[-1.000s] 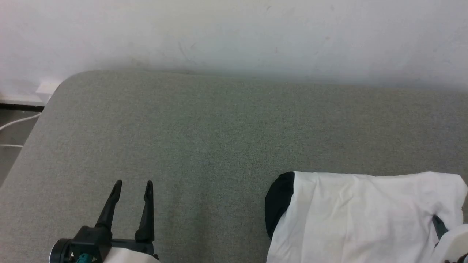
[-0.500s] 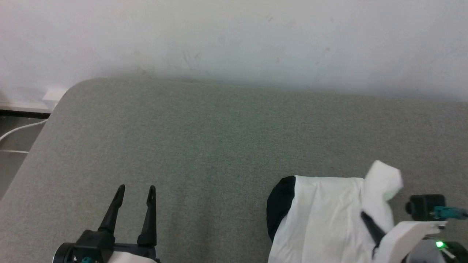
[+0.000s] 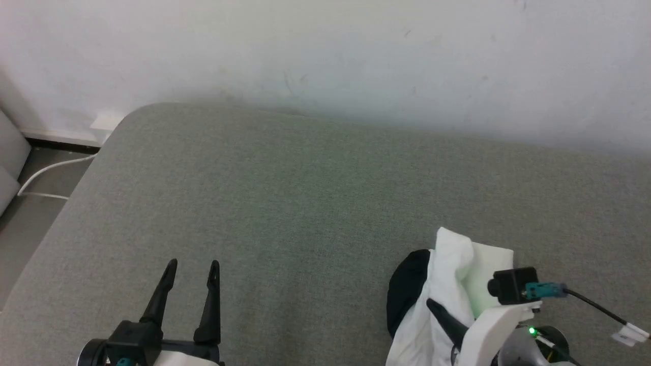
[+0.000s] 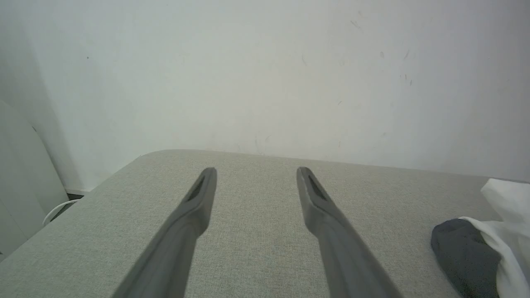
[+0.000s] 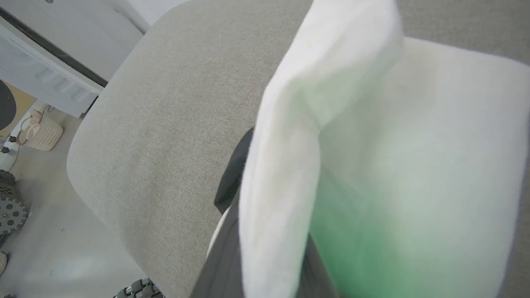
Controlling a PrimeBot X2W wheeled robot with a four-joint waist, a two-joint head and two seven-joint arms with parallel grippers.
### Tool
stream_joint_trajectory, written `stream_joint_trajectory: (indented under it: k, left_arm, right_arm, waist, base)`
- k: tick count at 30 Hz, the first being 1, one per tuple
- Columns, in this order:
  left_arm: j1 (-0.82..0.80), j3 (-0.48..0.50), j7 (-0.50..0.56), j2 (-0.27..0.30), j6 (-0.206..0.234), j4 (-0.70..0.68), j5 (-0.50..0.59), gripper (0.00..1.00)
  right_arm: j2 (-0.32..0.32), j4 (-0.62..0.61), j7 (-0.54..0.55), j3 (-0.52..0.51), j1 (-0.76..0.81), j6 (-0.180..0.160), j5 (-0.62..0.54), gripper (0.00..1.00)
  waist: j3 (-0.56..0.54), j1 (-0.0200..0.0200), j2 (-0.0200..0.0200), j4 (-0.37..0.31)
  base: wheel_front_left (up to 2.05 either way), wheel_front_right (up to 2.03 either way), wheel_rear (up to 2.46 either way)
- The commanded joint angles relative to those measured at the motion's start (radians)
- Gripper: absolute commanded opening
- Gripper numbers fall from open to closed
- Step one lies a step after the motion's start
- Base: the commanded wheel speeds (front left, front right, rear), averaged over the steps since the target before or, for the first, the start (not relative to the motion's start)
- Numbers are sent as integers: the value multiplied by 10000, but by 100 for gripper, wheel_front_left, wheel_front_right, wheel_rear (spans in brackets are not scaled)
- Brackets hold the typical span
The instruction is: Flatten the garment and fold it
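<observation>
Grey-green fabric covers the bench (image 3: pixel 305 203), which stands against a scuffed white wall (image 3: pixel 325 51). The garment (image 3: pixel 450 264) lies bunched on the near right part of the bench, its lower portion cut off by the bottom edge of the head view. White body cloth is raised in a loose upright fold. One black sleeve (image 3: pixel 407 290) bulges from the left side of the heap and rests on the bench. Neckband and chest print cannot be made out.

The right pincer (image 3: pixel 441 311) is closed on the raised white fold; one dark finger shows and the other is hidden by cloth. In the right wrist view the fold is blurred and tinted green, masking the fingertips. The right forearm slants up from the lower edge, with the wrist camera (image 3: pixel 511 285) on top.

The left pincer (image 3: pixel 194 263) hovers over bare bench at the lower left, well apart from the garment, fingers spread and holding nothing. A white cable (image 3: pixel 51 170) runs along the floor beyond the bench's left corner.
</observation>
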Motion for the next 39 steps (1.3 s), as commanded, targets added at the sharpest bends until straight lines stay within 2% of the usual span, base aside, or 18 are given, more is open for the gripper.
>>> stream_joint_trajectory:
  k: [1, 4, 5, 6, 10, 16, 20, 26, 31, 36, 39]
  left_arm:
    - [41, -39, -47, -42, -95, 46, 85, 100]
    - [25, -52, -47, -45, -103, 76, 79, 100]
    - [15, -59, -47, -46, -105, 90, 78, 100]
    - [1, -69, -47, -47, -108, 104, 77, 100]
    - [-47, -84, -47, -50, -116, 139, 62, 100]
    - [-74, -18, -47, -54, -123, 216, 55, 100]
    - [-83, -13, -47, -56, -126, 230, 51, 100]
    - [-95, -25, -47, -59, -130, 166, 31, 100]
    - [-164, -11, -47, -61, -134, -28, -47, 100]
    - [-186, 32, -47, -62, -132, -196, -169, 100]
    - [-163, 28, -47, -63, -131, -283, -194, 100]
  right_arm:
    - [31, 331, -237, 205, -298, -9, 103, 0]
    - [32, 887, -462, 491, -550, -9, 33, 0]
    - [32, 1069, -525, 580, -643, -9, -81, 18]
    - [32, 1212, -592, 713, -735, -9, -192, 100]
    - [32, 1408, -836, 1441, -1020, -9, -267, 100]
    - [33, 1017, -719, 2729, -1243, -9, 93, 100]
    - [33, 829, -753, 2846, -1454, -9, 36, 100]
    - [-245, 519, -1281, 2371, -2273, -9, -1382, 100]
    - [-1427, 184, -2791, 1791, -3042, -9, -2654, 100]
    - [-2200, 170, -4433, 434, -3031, -9, -3629, 100]
    - [-2194, 13, -5257, -519, -2594, -9, -3979, 100]
  waist:
    - [-8, 0, 0, 143]
    - [36, 0, 0, 228]
    - [53, 0, 0, 252]
    - [69, 0, 0, 275]
    - [112, 0, 0, 324]
    - [66, 0, 0, 167]
    - [-6, 0, 0, 6]
    - [-86, 0, 0, -356]
    - [-63, 0, 0, -666]
    - [-67, 0, 0, -927]
    - [-79, 0, 0, -1067]
  base:
    - [0, 0, 0]
    - [0, 0, 0]
    - [0, 0, 0]
    - [0, 0, 0]
    - [0, 0, 0]
    - [0, 0, 0]
    - [0, 0, 0]
    - [0, 0, 0]
    - [0, 0, 0]
    - [0, 0, 0]
    - [0, 0, 0]
